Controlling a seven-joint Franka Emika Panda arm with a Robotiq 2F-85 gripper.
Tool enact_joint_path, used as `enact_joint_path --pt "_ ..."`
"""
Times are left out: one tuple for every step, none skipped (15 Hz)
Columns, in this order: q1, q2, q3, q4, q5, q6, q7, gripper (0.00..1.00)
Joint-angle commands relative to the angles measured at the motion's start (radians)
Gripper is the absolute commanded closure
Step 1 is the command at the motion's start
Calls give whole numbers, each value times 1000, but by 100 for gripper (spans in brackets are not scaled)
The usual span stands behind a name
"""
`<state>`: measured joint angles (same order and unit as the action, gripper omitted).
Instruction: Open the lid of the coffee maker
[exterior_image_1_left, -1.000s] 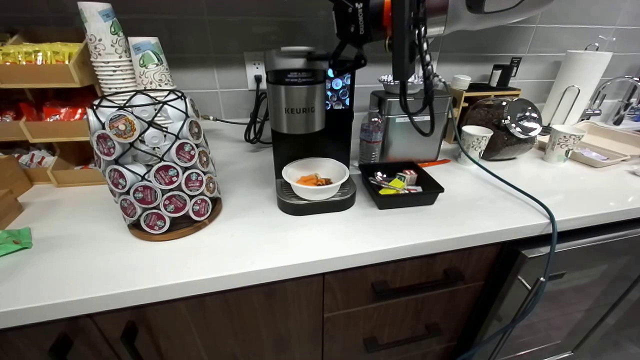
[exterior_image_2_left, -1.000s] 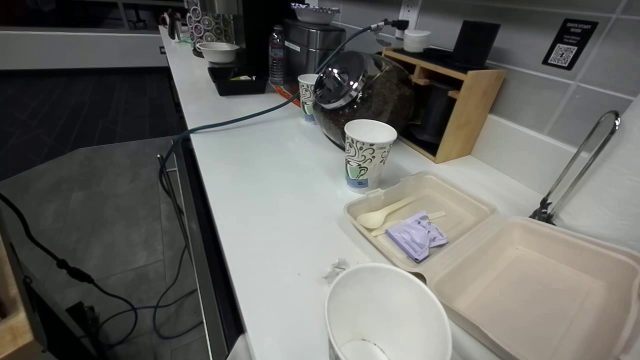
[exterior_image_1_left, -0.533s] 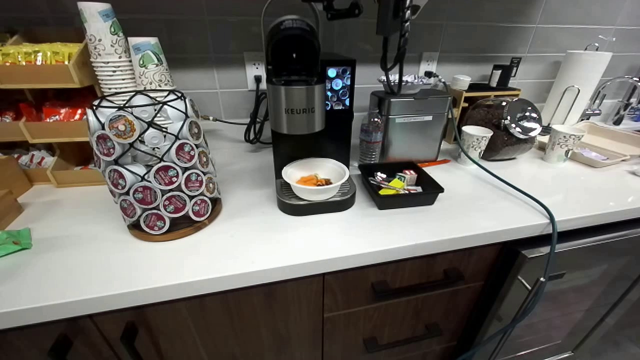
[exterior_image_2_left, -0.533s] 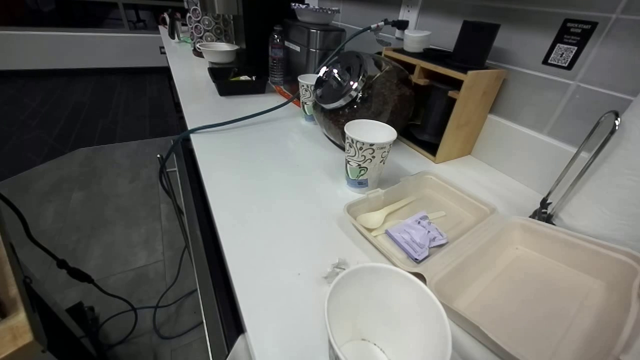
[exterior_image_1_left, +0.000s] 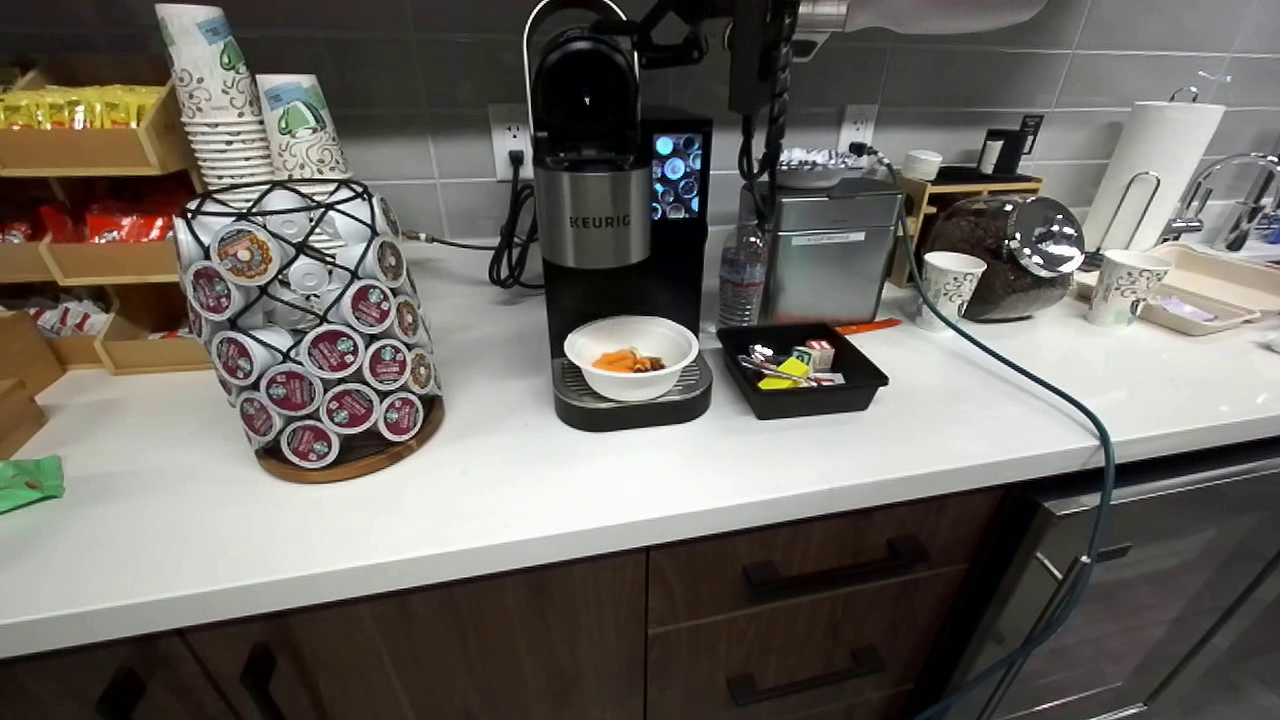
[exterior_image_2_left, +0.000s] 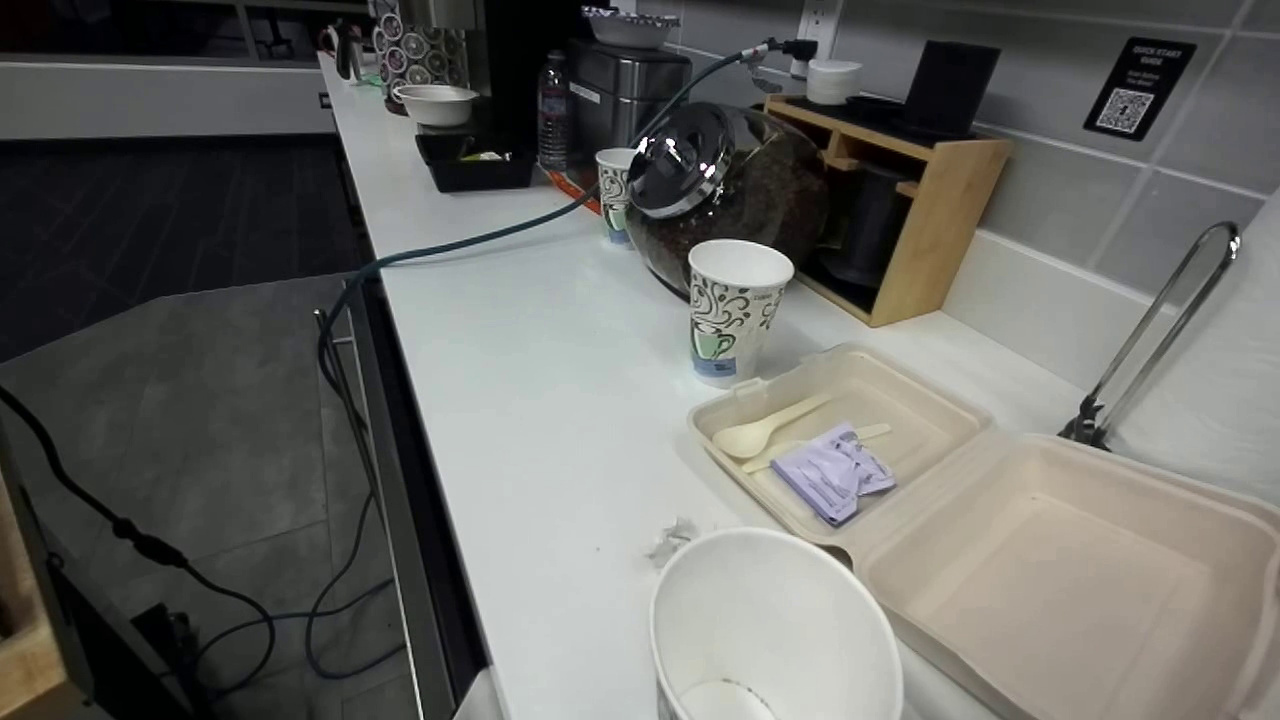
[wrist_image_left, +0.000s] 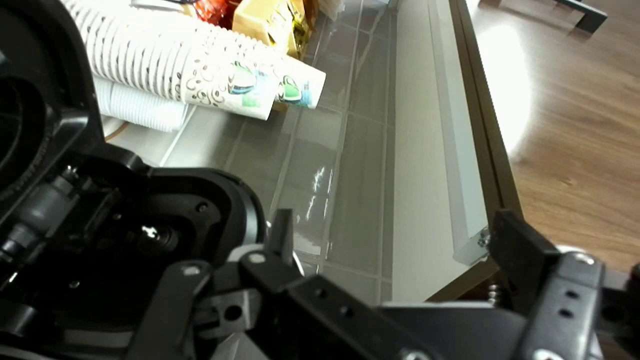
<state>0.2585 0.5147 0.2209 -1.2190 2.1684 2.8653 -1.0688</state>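
The end effector (wrist_image_left: 393, 231) is hanging spread and empty just right of the lid (exterior_image_1_left: 587, 95), which is standing raised atop the coffee maker (exterior_image_1_left: 595, 220); a drift left, then near, could be catching the handle (exterior_image_1_left: 527, 58) and dragging the lid shut.

KEURIG (exterior_image_1_left: 600, 222) on the coffee maker (exterior_image_1_left: 622, 245)

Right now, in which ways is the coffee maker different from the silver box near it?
The coffee maker has its lid raised; the silver box has a flat top. The coffee maker shows a lit display; the box shows a white label. The coffee maker is taller than the box. Both stand on the counter.
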Motion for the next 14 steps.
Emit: enact_joint_path --pt "-22 -194 65 -237 -160 45 115 0" --pt "-17 -232 70 -280 -226 104 144 0" --pt "-17 -274 71 -325 -246 150 137 0" --pt "-15 -319 83 -374 -281 216 156 0" --pt "-16 -360 92 -419 -290 275 155 0" --pt "-19 -399 99 -466 -287 333 146 0" --pt "-19 -440 110 -514 -280 398 142 0" --pt "-23 -475 128 -565 -265 460 139 0" --pt "-26 -507 145 -616 -225 515 121 0" --pt "-29 -545 156 -670 -161 562 91 0" --pt "-27 -588 159 -724 -94 606 63 0" --pt "-19 -631 159 -782 -5 645 23 0" --pt "-2 -668 151 -832 93 673 -17 0" --pt "34 -692 128 -873 172 694 -39 0"
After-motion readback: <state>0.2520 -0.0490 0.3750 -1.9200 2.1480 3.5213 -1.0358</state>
